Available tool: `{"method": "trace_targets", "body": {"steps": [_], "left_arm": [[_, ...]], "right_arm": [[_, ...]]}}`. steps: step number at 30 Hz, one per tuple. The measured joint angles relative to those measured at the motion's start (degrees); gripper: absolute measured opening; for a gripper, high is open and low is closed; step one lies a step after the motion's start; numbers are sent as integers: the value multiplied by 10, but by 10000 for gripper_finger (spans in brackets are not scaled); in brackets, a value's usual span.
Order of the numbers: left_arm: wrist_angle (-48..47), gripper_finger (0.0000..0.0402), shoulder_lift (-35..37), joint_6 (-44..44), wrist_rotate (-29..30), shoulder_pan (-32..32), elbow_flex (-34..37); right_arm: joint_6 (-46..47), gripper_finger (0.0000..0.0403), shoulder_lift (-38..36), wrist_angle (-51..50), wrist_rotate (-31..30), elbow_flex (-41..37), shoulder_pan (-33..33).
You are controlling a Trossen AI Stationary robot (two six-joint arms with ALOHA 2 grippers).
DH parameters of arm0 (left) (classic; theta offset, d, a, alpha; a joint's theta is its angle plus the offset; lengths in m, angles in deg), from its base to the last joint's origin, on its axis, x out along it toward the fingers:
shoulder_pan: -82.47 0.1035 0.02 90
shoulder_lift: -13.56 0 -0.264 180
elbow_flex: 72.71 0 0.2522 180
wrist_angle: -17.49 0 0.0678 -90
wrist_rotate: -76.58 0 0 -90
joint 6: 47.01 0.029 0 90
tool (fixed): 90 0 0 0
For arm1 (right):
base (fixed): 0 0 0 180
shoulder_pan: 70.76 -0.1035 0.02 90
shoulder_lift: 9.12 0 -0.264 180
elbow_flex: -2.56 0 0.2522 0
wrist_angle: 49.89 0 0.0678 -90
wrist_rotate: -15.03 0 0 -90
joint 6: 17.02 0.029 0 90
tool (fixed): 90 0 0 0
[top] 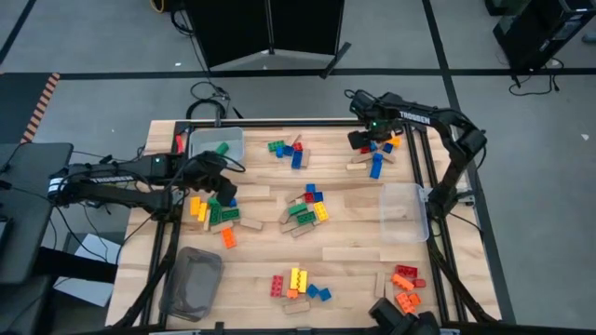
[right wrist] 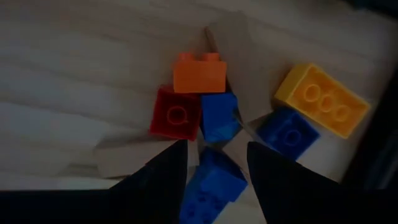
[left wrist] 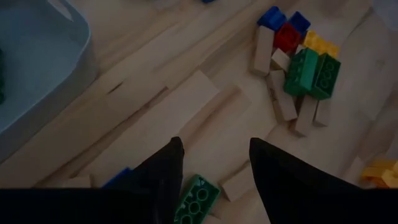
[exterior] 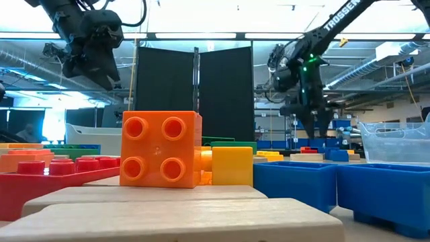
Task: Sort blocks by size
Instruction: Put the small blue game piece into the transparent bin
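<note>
Studded bricks and tan wooden pieces lie in several heaps on the wooden table point(top: 354, 261). My left gripper point(top: 220, 189) is open and empty. It hovers over the left heap of yellow, green, blue and orange bricks point(top: 212, 212), with a green brick point(left wrist: 196, 200) below its fingers. My right gripper point(top: 372, 141) is open over the far right heap point(top: 380, 156). Its fingers stand on either side of a blue brick point(right wrist: 214, 180), above it. Beside that brick lie a red brick point(right wrist: 175, 114), an orange brick point(right wrist: 199, 73) and a yellow brick point(right wrist: 322, 99).
A clear bin point(top: 216, 144) at the far left holds a green brick. Another clear bin point(top: 402, 210) stands at the right and a grey bin point(top: 191, 284) at the near left. More heaps lie at the centre point(top: 307, 209), far centre point(top: 289, 154), near centre point(top: 296, 284) and near right point(top: 406, 287).
</note>
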Motion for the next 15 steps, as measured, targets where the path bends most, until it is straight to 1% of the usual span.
{"method": "trace_targets", "body": {"steps": [8, 15], "left_arm": [[1, 193, 0, 0, 0, 0, 0], [14, 193, 0, 0, 6, 0, 0]], "right_arm": [[-4, 178, 1, 75, 12, -56, 9], [-14, 178, 1, 106, 12, -68, 12]]}}
